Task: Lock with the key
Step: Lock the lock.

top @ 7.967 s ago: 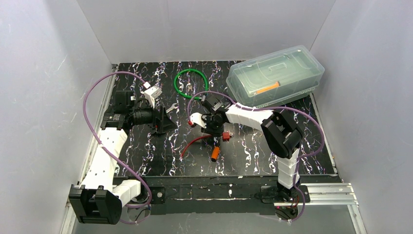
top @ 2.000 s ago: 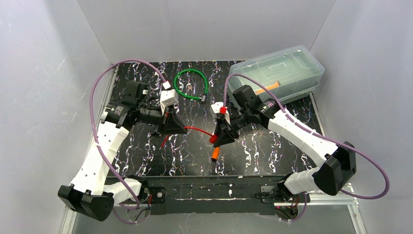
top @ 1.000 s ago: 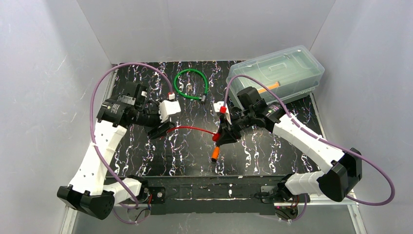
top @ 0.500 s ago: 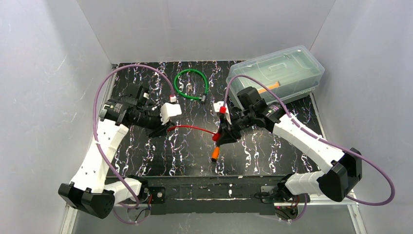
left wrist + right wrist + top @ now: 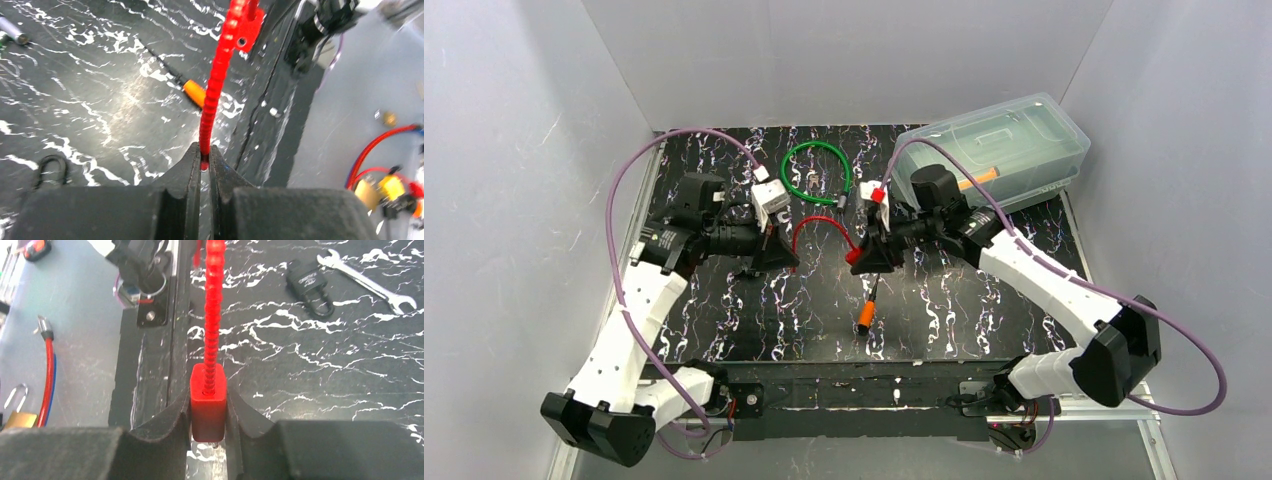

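A red cable lock is held off the table between both arms. Its ribbed red cable (image 5: pixel 820 221) bows up in an arc. My left gripper (image 5: pixel 779 252) is shut on the cable's free end (image 5: pixel 202 161); the cable (image 5: pixel 214 90) runs away from it to the lock body (image 5: pixel 245 26). My right gripper (image 5: pixel 861 257) is shut on the red lock body (image 5: pixel 208 402), where the cable (image 5: pixel 213 315) enters its top. A small silvery tip shows under the body. I cannot make out the key in any view.
An orange-handled screwdriver (image 5: pixel 867 312) lies on the black marbled table (image 5: pixel 984 300) below the right gripper. A green cable loop (image 5: pixel 817 172) lies at the back, a clear lidded box (image 5: pixel 989 150) at the back right. A black padlock (image 5: pixel 307 284) and a wrench (image 5: pixel 367 279) lie near the left arm.
The left gripper has closed on the cable's free end and moved right. The right gripper has shifted back and left with the lock body. The cable now bows into an arc.
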Tool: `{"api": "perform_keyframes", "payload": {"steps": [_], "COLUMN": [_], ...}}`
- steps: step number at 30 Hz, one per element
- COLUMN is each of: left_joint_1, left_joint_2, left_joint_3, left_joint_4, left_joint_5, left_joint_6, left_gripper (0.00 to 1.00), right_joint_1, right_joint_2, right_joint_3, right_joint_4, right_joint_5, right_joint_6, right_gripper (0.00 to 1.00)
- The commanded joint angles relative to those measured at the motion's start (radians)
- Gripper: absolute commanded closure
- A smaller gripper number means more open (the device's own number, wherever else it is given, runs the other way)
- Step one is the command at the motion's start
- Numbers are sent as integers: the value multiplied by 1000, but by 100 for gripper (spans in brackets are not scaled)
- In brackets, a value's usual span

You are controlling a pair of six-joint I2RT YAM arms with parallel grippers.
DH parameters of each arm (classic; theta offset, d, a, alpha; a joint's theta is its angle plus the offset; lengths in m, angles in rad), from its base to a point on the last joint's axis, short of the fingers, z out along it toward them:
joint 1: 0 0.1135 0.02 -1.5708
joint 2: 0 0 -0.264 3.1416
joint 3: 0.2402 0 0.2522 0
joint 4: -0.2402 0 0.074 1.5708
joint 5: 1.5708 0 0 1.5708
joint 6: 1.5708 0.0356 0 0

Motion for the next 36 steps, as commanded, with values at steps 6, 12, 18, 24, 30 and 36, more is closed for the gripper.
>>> {"api": "perform_keyframes", "payload": {"steps": [6,12,18,24,30,36], "left_joint_1": [-1,-2,-5,-8,-9,-18], "left_joint_2": [-28,1,25,43,49,34], "left_joint_3": [-128,-95,-92,-88,-85,-131], "left_joint_4": [659,706,774,800,806,817], "left_joint_5": [118,122,130,135,141,172], "left_joint_6": [-669,-735,-802,-819,-825,-819], "left_gripper": [100,100,100,100,100,100], "right_joint_1": [1,3,5,17,26,26], "right_joint_2": [72,105,110,103,93,93], "right_joint_3": [-39,-42,-50,-43,-44,-34], "right_joint_4": [506,625,658,585,507,498], "right_joint_5": [-69,-83,-87,-93,-86,-74], "right_joint_6": [381,464,491,428,359,356], "right_gripper": [99,99,99,99,99,99]}}
